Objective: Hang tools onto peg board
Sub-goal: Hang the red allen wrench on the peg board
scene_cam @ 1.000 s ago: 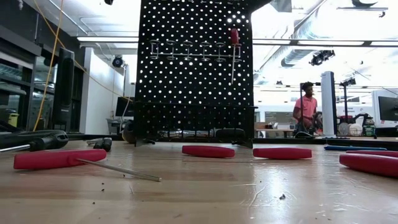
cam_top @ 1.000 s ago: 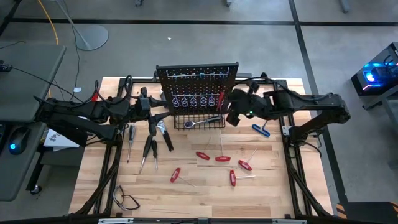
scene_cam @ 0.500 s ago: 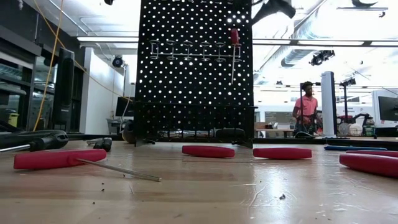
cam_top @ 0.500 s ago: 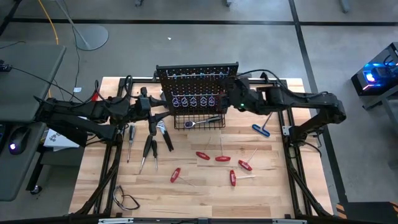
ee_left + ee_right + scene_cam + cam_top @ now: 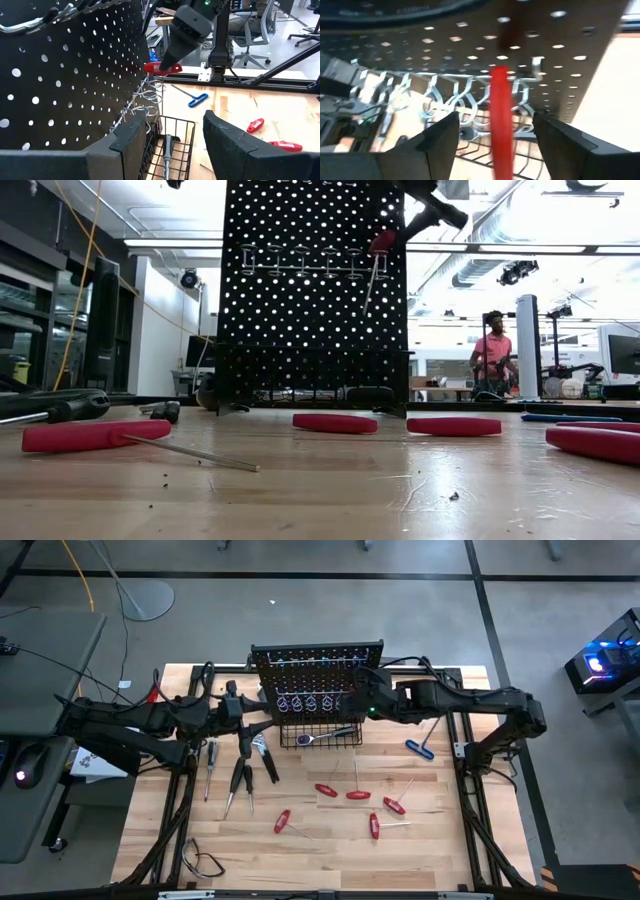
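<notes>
Your left gripper (image 5: 176,114) waits at the left end of the peg board (image 5: 315,660), its fingers parted with nothing between them, so you have nothing to follow there. On the bench (image 5: 440,840) in front of it, toward the left edge, the black-handled pliers and screwdrivers (image 5: 245,765) lie loose. The board stands upright at the middle of the bench's far edge, and a silver tool (image 5: 320,737) lies in the wire basket (image 5: 186,131) at its foot. The change is at the right end of the board's hook rail. A second ago your right gripper (image 5: 360,700) was clamped shut and held off to the right of the board. It has now swung in against the board and spread its fingers wide on either side of the red-handled screwdriver (image 5: 379,242). That screwdriver was already hanging straight down in the last hook. It now hangs tilted, its shaft slanting down and to the left in the low view, and a fingertip looks to be touching the handle. Nothing is gripped. You should read this as the hung tool being nudged or about to be re-seated, not as a new tool arriving, so watch that it does not get knocked off the hook. Five red-handled tools (image 5: 357,794) lie at mid-bench and the blue T-handled tool (image 5: 420,748) lies toward the right edge, so most of the hanging is not yet done.
</notes>
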Available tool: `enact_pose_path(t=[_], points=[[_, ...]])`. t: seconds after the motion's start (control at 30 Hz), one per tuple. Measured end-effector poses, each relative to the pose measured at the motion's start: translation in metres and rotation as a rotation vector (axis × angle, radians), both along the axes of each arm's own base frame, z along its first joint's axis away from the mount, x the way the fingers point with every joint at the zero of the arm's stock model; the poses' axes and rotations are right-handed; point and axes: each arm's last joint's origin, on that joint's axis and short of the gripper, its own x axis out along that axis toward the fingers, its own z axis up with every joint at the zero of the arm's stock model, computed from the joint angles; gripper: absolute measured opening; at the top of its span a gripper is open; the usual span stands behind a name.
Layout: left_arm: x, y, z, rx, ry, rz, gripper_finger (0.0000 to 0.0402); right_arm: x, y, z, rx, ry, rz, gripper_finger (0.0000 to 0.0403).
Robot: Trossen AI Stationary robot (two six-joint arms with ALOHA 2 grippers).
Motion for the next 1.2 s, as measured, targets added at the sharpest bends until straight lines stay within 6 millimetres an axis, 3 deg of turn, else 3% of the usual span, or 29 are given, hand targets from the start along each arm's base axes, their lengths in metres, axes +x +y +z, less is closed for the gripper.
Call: enact_pose_path(t=[0.27,0.73,1.2], points=[[0.000,0.000,0.000,0.000,0.001,0.000,0.0179,-0.001,0.000,-0.001,0.005,0.002,-0.023,0.0221],[0.000,0.000,0.000,0.000,0.000,0.000,0.0179,0.001,0.000,-0.004,-0.026,0.056,0.021,0.0040],[0.000,0.001,0.000,-0.002,-0.003,0.022,0.0179,-0.018,0.003,0.015,-0.043,0.012,0.049,0.0039]])
